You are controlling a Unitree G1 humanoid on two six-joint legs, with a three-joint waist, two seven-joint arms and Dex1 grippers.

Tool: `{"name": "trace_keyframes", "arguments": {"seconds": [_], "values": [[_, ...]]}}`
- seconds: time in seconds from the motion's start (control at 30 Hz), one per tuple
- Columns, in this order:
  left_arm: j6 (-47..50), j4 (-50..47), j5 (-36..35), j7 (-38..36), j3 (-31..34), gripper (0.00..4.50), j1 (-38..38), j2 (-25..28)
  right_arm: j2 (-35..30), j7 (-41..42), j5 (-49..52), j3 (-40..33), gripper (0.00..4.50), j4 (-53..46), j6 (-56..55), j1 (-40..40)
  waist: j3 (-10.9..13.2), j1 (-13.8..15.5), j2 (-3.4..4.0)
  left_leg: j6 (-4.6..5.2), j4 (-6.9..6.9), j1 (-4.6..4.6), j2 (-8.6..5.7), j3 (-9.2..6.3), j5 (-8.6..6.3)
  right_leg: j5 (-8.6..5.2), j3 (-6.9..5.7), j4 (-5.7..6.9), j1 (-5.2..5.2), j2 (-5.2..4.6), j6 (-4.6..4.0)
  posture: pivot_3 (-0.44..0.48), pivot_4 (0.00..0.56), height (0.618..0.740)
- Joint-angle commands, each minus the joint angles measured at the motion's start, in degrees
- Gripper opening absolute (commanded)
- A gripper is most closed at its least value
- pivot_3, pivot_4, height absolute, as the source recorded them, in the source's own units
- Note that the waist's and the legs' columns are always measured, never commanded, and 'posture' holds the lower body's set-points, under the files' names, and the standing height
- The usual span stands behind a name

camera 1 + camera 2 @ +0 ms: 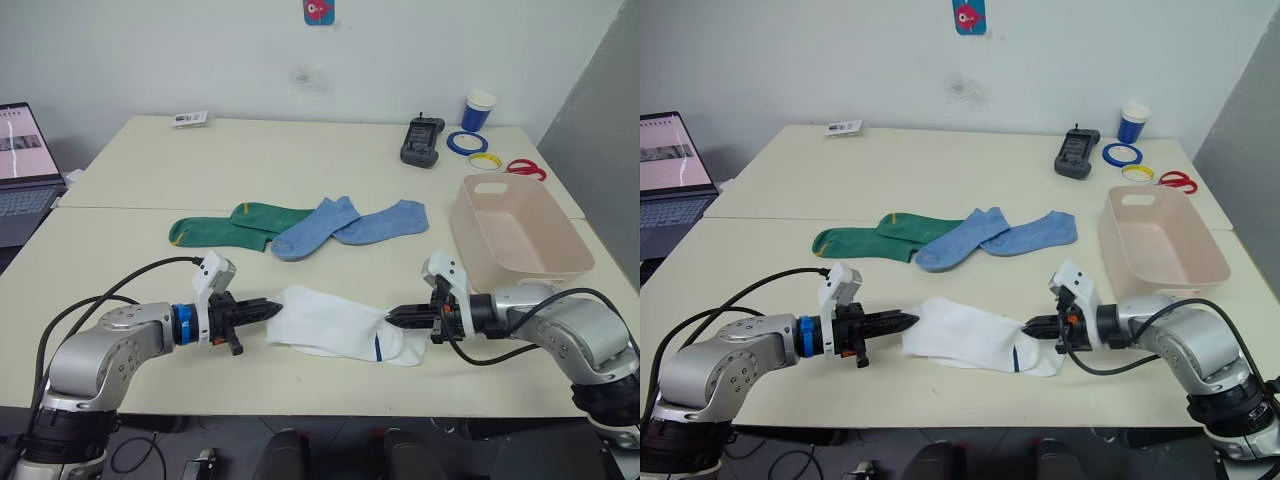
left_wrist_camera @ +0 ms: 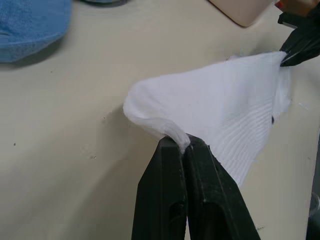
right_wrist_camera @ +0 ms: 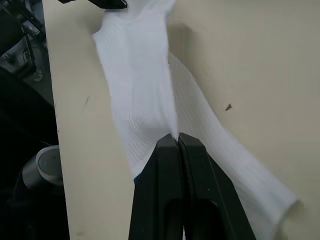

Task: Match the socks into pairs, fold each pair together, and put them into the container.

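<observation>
Two white socks [image 1: 335,322] lie stacked near the table's front edge, a small dark mark near one end. My left gripper [image 1: 277,308] is shut on their left end, pinching a fold of cloth [image 2: 177,137]. At the right end, my right gripper [image 1: 392,316] is shut on the upper white sock [image 3: 145,95]. Farther back, two green socks [image 1: 235,226] with yellow trim lie beside two light blue socks [image 1: 345,226], the blue ones overlapping them. The pale pink container [image 1: 517,238] stands empty at the right.
A black device [image 1: 422,140], a blue cup [image 1: 479,110], tape rings [image 1: 467,142] and red scissors [image 1: 527,168] sit at the back right. A laptop [image 1: 22,170] stands off the table's left side. A small card [image 1: 190,118] lies at the back left.
</observation>
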Motion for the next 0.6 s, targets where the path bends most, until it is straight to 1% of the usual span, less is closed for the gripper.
{"name": "trace_keyframes", "arguments": {"seconds": [0.03,0.2,0.6], "values": [[-0.75,-1.22,-0.71,1.62,1.34,0.03,-0.69,-0.62,-0.39,1.05,-0.20,-0.67,0.00,0.45,-1.61,-1.35,0.00,0.00,0.00,0.00,0.00,0.00,-0.01,0.01,0.00,0.00,0.01,0.00,0.00,0.00,0.00,0.000,0.150,0.740],[-0.81,-1.02,-0.90,2.51,1.06,0.03,-1.64,-1.03,-0.02,1.12,-0.64,-0.13,0.00,1.17,-2.13,-1.83,0.00,0.00,0.00,0.00,0.00,0.00,-0.01,0.01,0.00,0.01,0.00,0.00,0.00,0.01,-0.01,0.000,0.150,0.740],[-0.96,1.04,-0.50,1.27,0.79,0.03,-2.88,0.11,0.08,0.22,-0.09,-0.41,0.00,0.59,-1.81,-0.83,0.00,0.00,0.00,0.00,0.00,0.00,0.00,0.01,0.00,0.01,0.00,0.00,0.00,0.01,-0.02,0.000,0.150,0.740]]}}
